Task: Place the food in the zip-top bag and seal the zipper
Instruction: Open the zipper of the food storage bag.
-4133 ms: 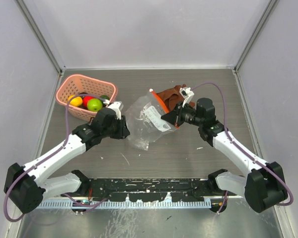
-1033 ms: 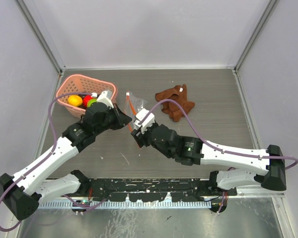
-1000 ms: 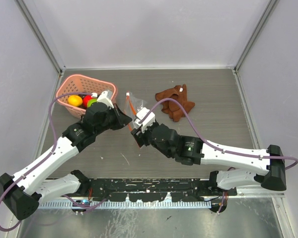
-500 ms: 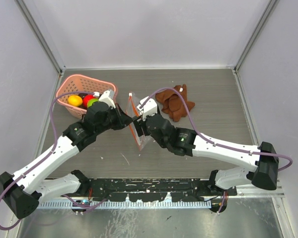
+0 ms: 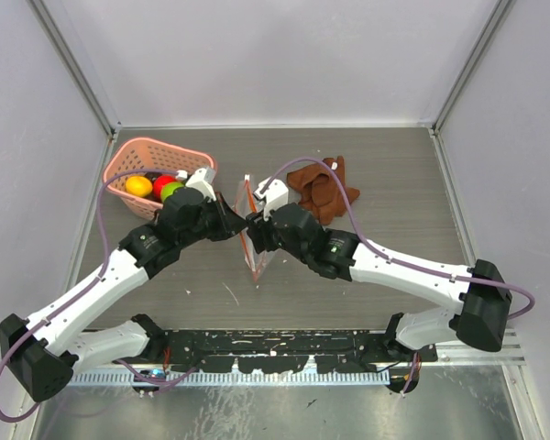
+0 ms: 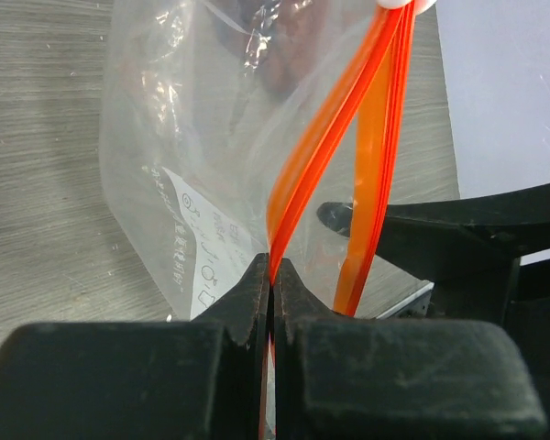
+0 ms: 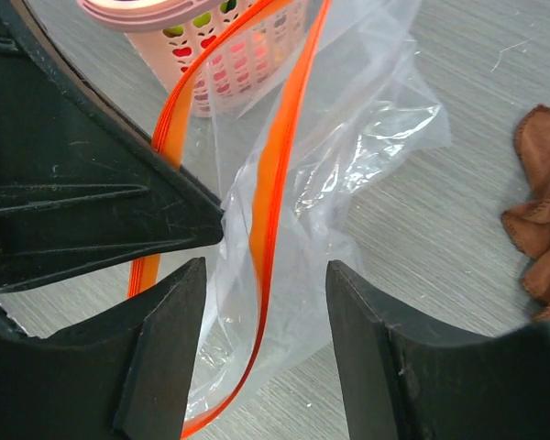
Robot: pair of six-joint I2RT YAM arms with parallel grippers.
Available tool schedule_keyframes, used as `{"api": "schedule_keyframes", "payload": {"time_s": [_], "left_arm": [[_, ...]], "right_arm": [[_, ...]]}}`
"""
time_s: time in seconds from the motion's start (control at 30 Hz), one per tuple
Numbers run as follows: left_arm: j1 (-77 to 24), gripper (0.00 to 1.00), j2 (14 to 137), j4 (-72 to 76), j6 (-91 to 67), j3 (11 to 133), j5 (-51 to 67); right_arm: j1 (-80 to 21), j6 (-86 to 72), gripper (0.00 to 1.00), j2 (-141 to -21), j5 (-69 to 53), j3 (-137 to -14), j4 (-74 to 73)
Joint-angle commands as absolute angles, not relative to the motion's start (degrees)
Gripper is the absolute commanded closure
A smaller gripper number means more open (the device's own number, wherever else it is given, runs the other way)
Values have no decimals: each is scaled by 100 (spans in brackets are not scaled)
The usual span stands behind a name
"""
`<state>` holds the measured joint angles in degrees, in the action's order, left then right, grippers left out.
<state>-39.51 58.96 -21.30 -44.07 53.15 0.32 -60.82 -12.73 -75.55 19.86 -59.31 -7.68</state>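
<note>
Meanwhile, the zip-top bag [image 5: 261, 259] stands on edge just right of the pink basket [image 5: 116, 174].
Its red zipper [image 6: 323, 151] runs lengthwise away from the arms' bases, its white-tabbed end farthest back, level with the basket. The left gripper [image 6: 272, 284] is clamped tight on one lip. The right gripper [image 7: 266, 270] has its fingers spread around the other.

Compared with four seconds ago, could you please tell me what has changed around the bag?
The right gripper left the right side of the bag near the brown item and swung left. It now stands open around one side of the zipper. The left gripper, shut on the zipper, now holds the bag, which went from hanging spread out to hanging edge-on. The basket and brown item stayed put.
</note>
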Motion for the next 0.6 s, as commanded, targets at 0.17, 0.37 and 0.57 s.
{"api": "schedule_keyframes", "payload": {"time_s": [0.17,0.37,0.57], "left_arm": [[-3979,100,5806,-2090,-4228,5439,10],[-3976,100,5764,-2431,-4046,5419,-223],[-3977,100,5720,-2942,-3750,5502,-660]], "right_arm": [[-5968,-1485,67,-7642,2392,-6110,-760],[-5968,-1453,90,-7558,3138,-6320,-1387],[-5969,-1356,100,-7498,4120,-6543,-2071]]}}
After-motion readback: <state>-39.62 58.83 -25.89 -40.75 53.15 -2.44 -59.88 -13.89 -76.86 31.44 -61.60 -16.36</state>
